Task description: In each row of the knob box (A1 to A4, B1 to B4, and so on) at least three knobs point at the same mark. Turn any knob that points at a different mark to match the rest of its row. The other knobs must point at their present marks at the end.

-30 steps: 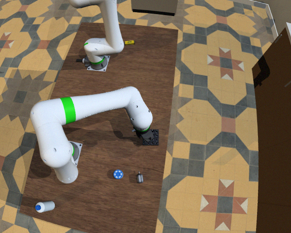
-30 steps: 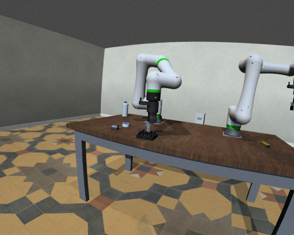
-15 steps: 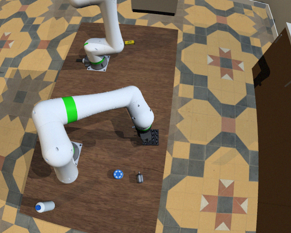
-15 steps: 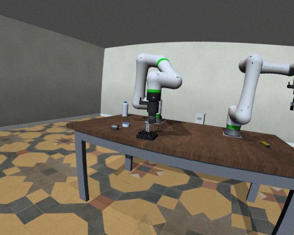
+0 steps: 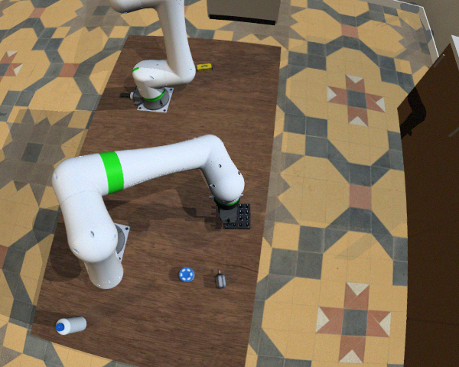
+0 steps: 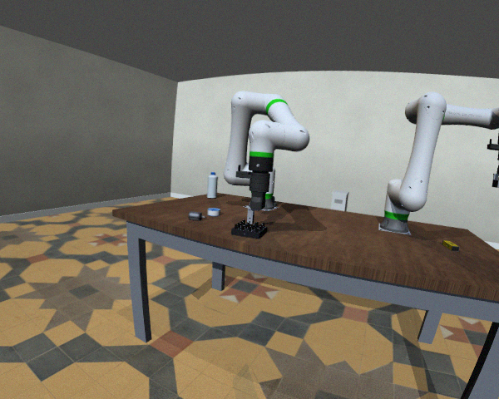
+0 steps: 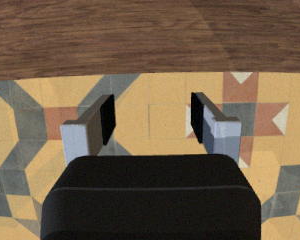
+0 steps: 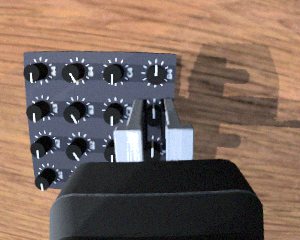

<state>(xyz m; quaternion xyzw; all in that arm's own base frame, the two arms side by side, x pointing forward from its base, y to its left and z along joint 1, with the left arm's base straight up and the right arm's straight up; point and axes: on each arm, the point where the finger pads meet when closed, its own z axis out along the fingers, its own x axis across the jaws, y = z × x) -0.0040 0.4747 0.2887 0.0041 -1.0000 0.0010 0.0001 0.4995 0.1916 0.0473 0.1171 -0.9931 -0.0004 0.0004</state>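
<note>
The black knob box (image 5: 237, 227) (image 6: 246, 233) (image 8: 95, 92) lies near the table's edge. My right gripper (image 8: 153, 115) (image 6: 250, 223) is shut on knob D3 (image 8: 154, 111), whose white line points up in the right wrist view, like those of D4 (image 8: 156, 74) and D2 (image 8: 152, 148). Knobs A1 to A4 point down there. B2, B3 and B4 point down to the right. C3 and C4 point down; C2 is partly covered by a finger. B1, C1 and D1 are hidden. My left gripper (image 7: 152, 109) (image 6: 497, 184) is open and empty, high and away from the box.
A blue and white disc (image 5: 186, 274) (image 6: 214, 212) and a small grey motor-like part (image 5: 220, 280) (image 6: 194, 215) lie on the same table. A white bottle (image 5: 74, 324) (image 6: 212, 186) stands at a corner. A small yellow item (image 5: 203, 66) (image 6: 450, 245) lies near the left arm's base.
</note>
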